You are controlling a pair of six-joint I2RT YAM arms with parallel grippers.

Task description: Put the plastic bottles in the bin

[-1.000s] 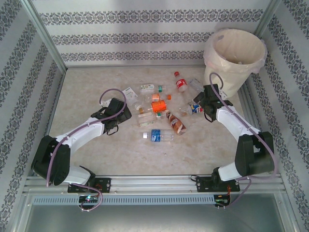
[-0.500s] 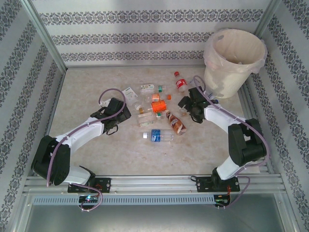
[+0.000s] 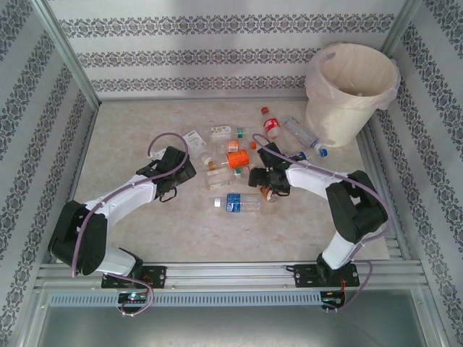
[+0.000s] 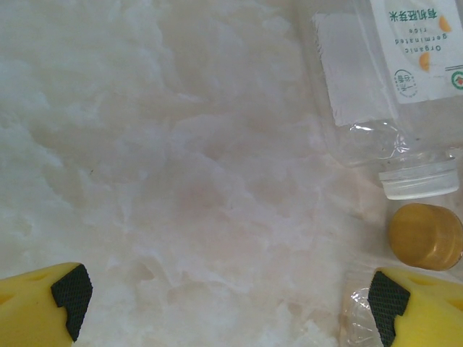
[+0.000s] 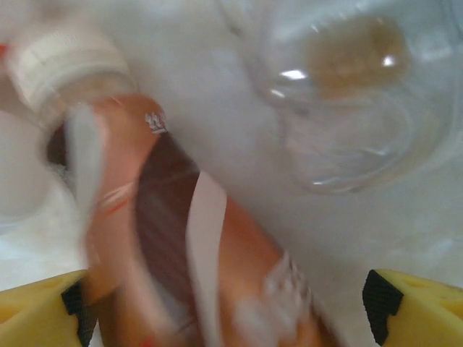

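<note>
Several plastic bottles lie scattered mid-table: a brown-orange labelled one (image 3: 269, 192), a blue-labelled one (image 3: 235, 203), a red-labelled one (image 3: 270, 124), a clear one with a blue cap (image 3: 304, 135) and an orange one (image 3: 236, 155). My right gripper (image 3: 260, 179) hangs over the brown-orange bottle. In the right wrist view that bottle (image 5: 181, 253), white cap up-left, lies between the spread fingers of my right gripper (image 5: 228, 307), with a gap on the right side. My left gripper (image 3: 187, 168) is open over bare table. The cream bin (image 3: 351, 90) stands at the back right.
In the left wrist view my left gripper (image 4: 228, 303) straddles bare marble, with a clear white-labelled bottle (image 4: 391, 79), an orange cap (image 4: 425, 236) and crumpled clear plastic (image 4: 358, 314) to its right. Patterned walls and metal rails enclose the table.
My right arm has swung left from beside the bin to the brown-orange bottle in the middle. The left arm has not moved.
</note>
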